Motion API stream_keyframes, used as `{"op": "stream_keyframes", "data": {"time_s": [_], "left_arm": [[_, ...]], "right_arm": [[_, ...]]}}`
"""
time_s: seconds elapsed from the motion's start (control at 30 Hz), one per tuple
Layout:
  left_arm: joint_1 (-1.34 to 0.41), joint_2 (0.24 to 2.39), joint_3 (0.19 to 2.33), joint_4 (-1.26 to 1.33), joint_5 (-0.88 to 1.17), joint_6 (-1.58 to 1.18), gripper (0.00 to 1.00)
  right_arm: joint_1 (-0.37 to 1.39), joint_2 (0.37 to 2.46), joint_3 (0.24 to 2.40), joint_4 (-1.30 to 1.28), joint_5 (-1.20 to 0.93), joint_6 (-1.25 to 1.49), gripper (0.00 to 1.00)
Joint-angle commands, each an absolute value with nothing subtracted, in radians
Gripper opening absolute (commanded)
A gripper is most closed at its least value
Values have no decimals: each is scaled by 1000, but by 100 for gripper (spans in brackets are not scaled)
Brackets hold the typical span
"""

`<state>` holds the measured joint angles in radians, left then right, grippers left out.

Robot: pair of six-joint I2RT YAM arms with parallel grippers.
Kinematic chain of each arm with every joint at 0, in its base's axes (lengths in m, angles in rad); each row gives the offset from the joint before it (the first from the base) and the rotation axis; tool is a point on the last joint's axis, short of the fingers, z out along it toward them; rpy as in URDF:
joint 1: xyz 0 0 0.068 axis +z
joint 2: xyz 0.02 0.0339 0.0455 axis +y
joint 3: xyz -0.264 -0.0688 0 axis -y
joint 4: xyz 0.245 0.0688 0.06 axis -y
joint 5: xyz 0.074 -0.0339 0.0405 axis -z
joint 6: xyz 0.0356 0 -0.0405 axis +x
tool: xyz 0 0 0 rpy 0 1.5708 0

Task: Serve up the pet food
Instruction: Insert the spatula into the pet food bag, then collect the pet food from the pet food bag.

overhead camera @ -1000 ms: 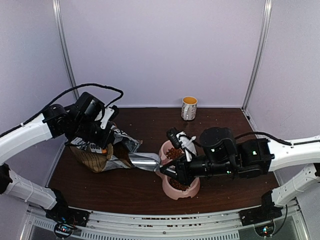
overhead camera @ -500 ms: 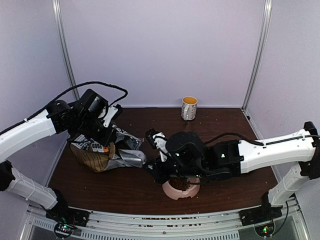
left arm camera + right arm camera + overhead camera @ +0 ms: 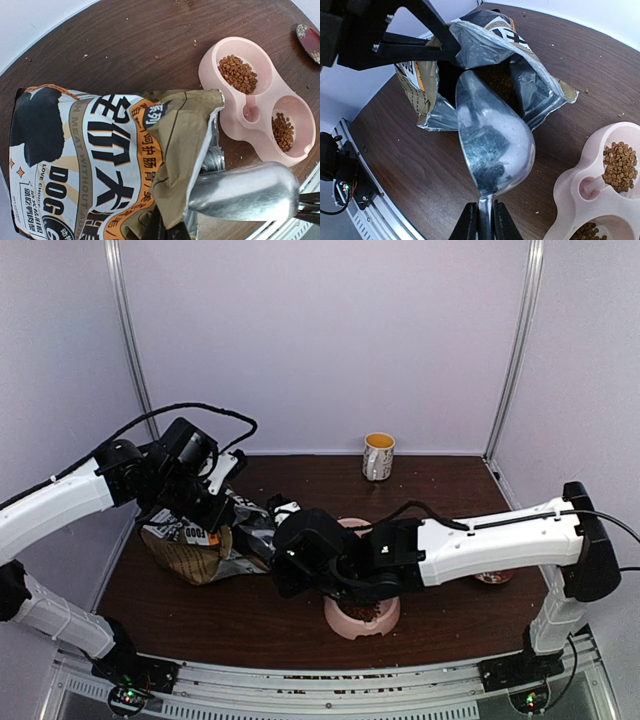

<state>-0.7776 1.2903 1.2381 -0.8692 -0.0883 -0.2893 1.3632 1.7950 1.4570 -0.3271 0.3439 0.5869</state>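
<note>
Now scoop (image 3: 492, 145) gone from kibble (image 3: 620, 160) to bag (image 3: 100, 150).

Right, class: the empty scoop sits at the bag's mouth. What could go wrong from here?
1. The left gripper has its jaws on just the bag rim; the scoop pushing in could tug it free and close the mouth.
2. The right gripper holds only the thin handle end; a loaded scoop might twist and spill kibble short of the pink bowl.

Left gripper (image 3: 165, 227) and right gripper (image 3: 483, 225) both pinched tight (right arm (image 3: 480, 540) stretched far leftward, left arm (image 3: 60, 505) elbow-bent)
</note>
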Motion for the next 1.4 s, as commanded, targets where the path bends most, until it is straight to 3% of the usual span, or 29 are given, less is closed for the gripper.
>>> {"op": "stream_keyframes", "data": {"time_s": [0.0, 0.43, 1.0, 1.37], "left_arm": [[-775, 1257, 1267, -709, -46, -292, 0], [-775, 1233, 1235, -704, -52, -288, 0], [-775, 1219, 1218, -696, -29, -281, 0], [-775, 1221, 1212, -694, -31, -278, 0]], "right_arm": [[1356, 1856, 1542, -380, 381, 581, 0], [1263, 2062, 1726, -362, 219, 568, 0], [1219, 2291, 1880, -433, 212, 573, 0], [1218, 2364, 1901, -417, 12, 650, 0]]}}
